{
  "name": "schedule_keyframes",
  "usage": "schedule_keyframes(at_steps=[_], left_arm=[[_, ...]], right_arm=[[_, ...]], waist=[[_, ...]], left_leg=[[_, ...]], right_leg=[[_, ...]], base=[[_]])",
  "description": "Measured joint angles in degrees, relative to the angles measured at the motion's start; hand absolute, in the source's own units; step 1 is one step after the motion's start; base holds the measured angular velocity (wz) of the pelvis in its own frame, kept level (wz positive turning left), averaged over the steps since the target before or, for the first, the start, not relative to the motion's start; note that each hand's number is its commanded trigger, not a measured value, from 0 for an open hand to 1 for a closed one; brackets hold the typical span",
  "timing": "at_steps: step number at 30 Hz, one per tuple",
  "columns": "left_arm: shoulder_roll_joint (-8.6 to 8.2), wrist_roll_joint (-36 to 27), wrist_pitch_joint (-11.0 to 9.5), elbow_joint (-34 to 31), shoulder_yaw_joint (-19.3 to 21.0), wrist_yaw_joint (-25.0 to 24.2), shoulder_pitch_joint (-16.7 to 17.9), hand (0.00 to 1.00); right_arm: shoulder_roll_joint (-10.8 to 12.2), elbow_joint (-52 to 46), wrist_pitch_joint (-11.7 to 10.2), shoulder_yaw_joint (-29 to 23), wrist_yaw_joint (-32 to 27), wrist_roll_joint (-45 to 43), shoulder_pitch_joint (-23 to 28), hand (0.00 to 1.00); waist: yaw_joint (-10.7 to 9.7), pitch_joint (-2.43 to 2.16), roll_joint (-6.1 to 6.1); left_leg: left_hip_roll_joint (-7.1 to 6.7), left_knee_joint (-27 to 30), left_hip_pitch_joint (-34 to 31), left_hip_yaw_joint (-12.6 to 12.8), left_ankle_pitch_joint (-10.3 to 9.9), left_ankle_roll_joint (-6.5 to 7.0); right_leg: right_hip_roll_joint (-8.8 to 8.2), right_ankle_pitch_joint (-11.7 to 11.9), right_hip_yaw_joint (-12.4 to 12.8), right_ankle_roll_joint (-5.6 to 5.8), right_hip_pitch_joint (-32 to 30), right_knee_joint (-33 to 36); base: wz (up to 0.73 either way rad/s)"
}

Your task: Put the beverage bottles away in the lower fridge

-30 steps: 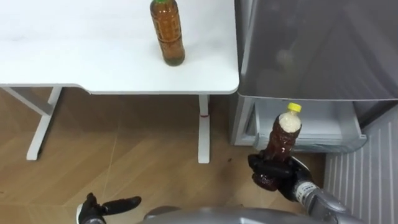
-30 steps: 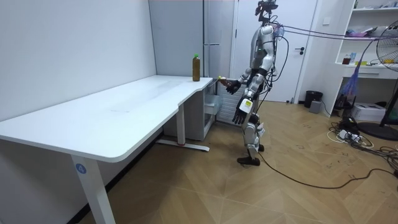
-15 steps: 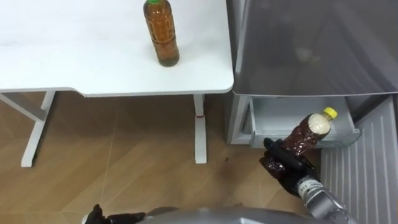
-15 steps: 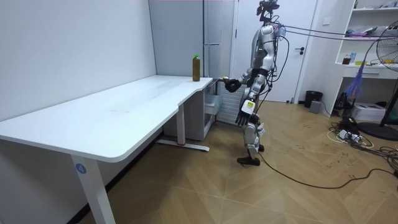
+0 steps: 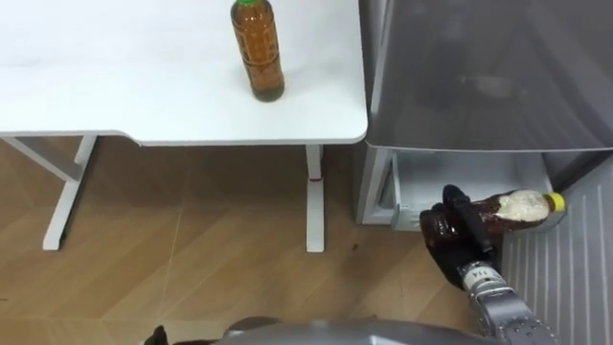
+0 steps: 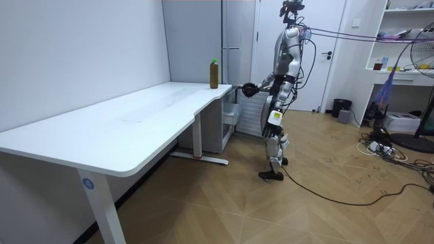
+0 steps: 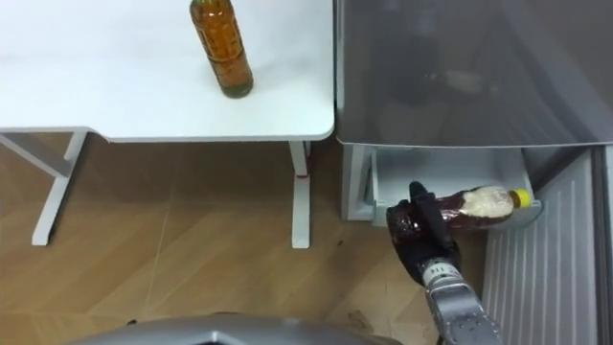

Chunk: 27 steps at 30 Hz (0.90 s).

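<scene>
**One bottle at the lower fridge, one still on the desk**

A white desk stands on a wood floor along the left of the scene, with a grey fridge against its right end. The robot stands upright in front of the fridge. Its left hand hangs by its hip in the room view, and I cannot tell how that hand is set.

Near the desk's right end a green-capped tea bottle stands upright, untouched and well apart from both hands. Further right, below the fridge's closed grey upper front, the lower compartment is open.

In front of that opening the right hand has its dark fingers wrapped round the base of a yellow-capped bottle. The bottle lies almost level, cap pointing right toward the ribbed inside of the open fridge door. Whether it has passed the compartment's edge is unclear.

Judged from this, the task is under halfway. The held bottle is not yet set down, and the tea bottle remains to be fetched.
</scene>
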Motion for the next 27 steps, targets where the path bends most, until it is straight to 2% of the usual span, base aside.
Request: schedule_keyframes(at_steps=[6, 7, 9, 13, 15, 17, 19, 24, 27], left_arm=[[0.83, 6.01, 2.47, -0.48, -1.99, -0.16, 0.40, 0.00], [0.98, 6.09, 2.82, -0.47, -1.99, -0.16, 0.40, 0.00], [1.03, 6.65, 3.04, -0.45, -2.09, -0.18, 0.09, 0.00], [1.35, 7.04, 5.00, -0.22, -3.70, -0.77, -2.49, 0.00], [1.99, 7.05, 5.05, -0.11, -4.34, -1.42, -3.45, 0.00], [3.35, 7.09, 5.07, 0.04, -5.21, -2.69, -4.53, 0.00], [3.65, 7.11, 5.16, 0.28, -5.32, -3.57, -4.93, 0.00], [3.73, 7.29, 5.83, 0.67, -5.28, -4.25, -5.31, 0.00], [3.74, 7.29, 6.14, 1.34, -5.30, -5.00, -5.94, 0.00]], right_arm=[[-1.21, 0.48, 0.01, -0.48, 0.00, 2.62, -3.55, 1.00], [-1.25, 1.74, 0.02, -0.76, 0.00, 2.71, -4.80, 1.00], [-1.35, 3.95, 0.19, -1.59, -0.07, 3.06, -7.33, 1.00], [-2.48, 7.19, 0.30, -2.86, -1.12, 5.09, -14.93, 1.00], [-2.64, 9.12, 0.35, -3.37, -1.23, 5.46, -18.56, 1.00], [-2.63, 11.33, 0.79, -4.36, -0.23, 5.52, -20.94, 1.00], [-2.88, 12.33, 1.51, -5.27, -0.35, 5.59, -22.27, 1.00], [-3.55, 18.63, 1.74, -8.63, -0.38, 5.47, -25.32, 1.00], [-4.58, 22.62, 1.90, -10.17, -0.38, 5.56, -28.55, 1.00]], waist=[[-0.57, -0.32, 0.44], [-0.57, -0.15, 0.18], [-0.62, -0.21, 0.27], [-0.38, -0.36, 0.53], [-0.32, -0.25, 0.70], [-0.35, 0.23, 0.13], [-0.32, 0.27, 0.23], [-0.01, 0.37, 0.90], [0.36, 0.37, 1.00]], left_leg=[[-0.05, 2.53, -4.17, -1.24, 0.04, 0.07], [-0.06, 2.73, -4.43, -1.50, 0.04, 0.07], [-0.03, 2.98, -5.49, -1.72, 0.06, 0.11], [-0.05, 4.69, -9.44, -1.83, 0.51, 0.60], [-0.05, 5.01, -10.65, -1.80, 0.76, 0.70], [0.09, 5.76, -12.69, -2.04, 0.96, 0.74], [0.15, 6.12, -14.71, -2.07, 1.01, 0.84], [0.19, 6.56, -17.82, -2.09, 1.46, 1.02], [0.21, 6.87, -20.84, -2.01, 2.36, 0.97]], right_leg=[[-0.01, 0.10, -1.05, -0.16, -2.81, 0.45], [-0.01, 0.10, -1.21, -0.16, -2.95, 0.61], [-0.03, 0.10, -1.37, -0.16, -3.97, 1.13], [-0.32, 0.20, -1.46, -0.32, -8.05, 2.88], [-0.36, 0.32, -1.28, -0.51, -9.30, 3.17], [-0.27, 0.50, -1.46, -0.79, -10.93, 3.28], [-0.29, 0.57, -1.23, -0.86, -13.07, 4.21], [-0.38, 0.89, -1.17, -0.85, -16.40, 5.12], [-0.61, 0.98, -1.14, -1.01, -20.23, 6.53]], base=[[0.11], [0.11], [0.07], [0.03], [0.00], [0.05], [-0.02], [0.00], [0.00]])
